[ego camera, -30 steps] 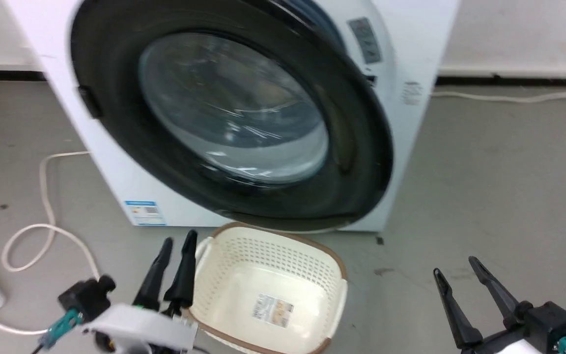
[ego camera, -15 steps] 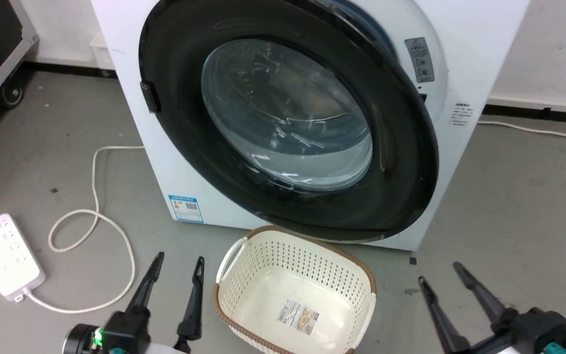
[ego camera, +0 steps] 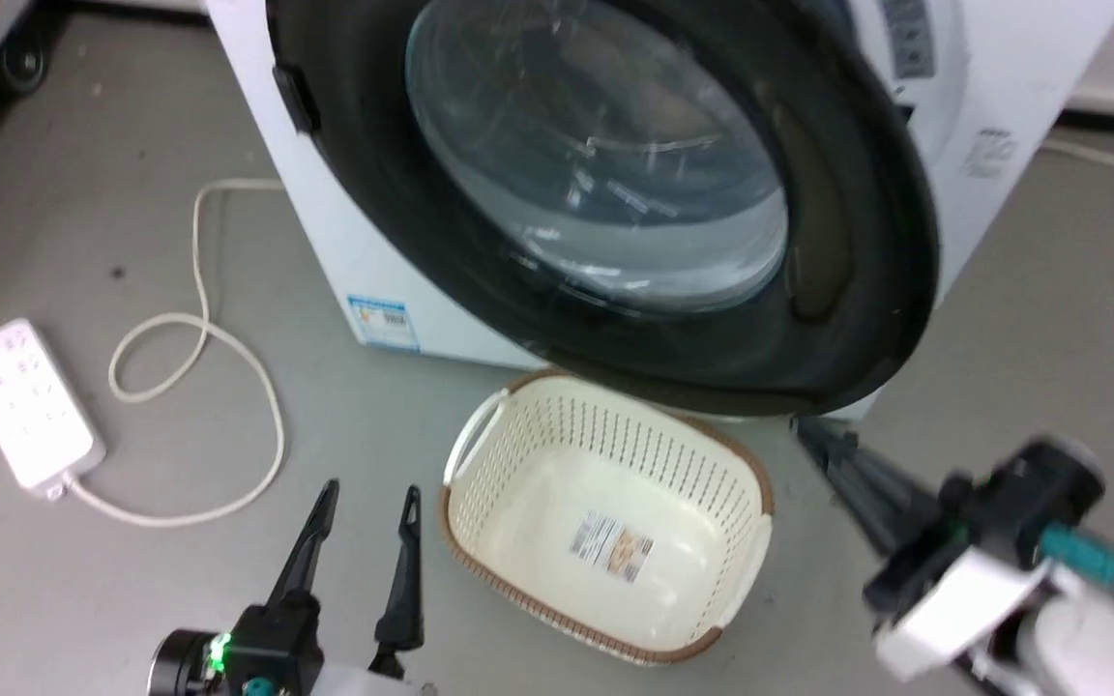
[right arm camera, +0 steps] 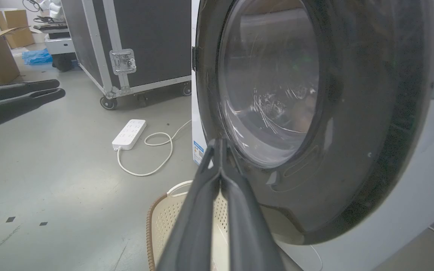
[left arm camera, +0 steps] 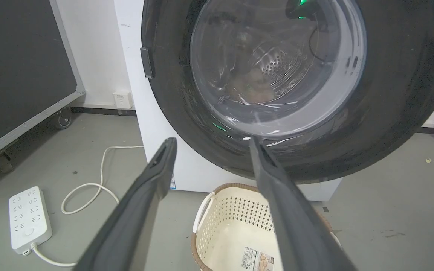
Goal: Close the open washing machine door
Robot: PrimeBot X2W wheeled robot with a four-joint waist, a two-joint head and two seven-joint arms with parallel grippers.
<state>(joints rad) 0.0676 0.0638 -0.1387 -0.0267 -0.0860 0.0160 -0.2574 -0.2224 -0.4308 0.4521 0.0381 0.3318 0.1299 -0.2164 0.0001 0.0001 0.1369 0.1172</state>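
Before the door (ego camera: 615,193), we see our right gripper (right arm camera: 220,146) pinched together and empty, our left gripper (ego camera: 370,493) spread wide, and, from the right wrist, a wheeled case (right arm camera: 145,37).

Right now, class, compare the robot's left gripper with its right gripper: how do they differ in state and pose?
The left gripper is spread open; the right gripper is pressed shut. The left gripper sits left of the basket; the right gripper points at the lower rim of the washing machine door. Both hold nothing.
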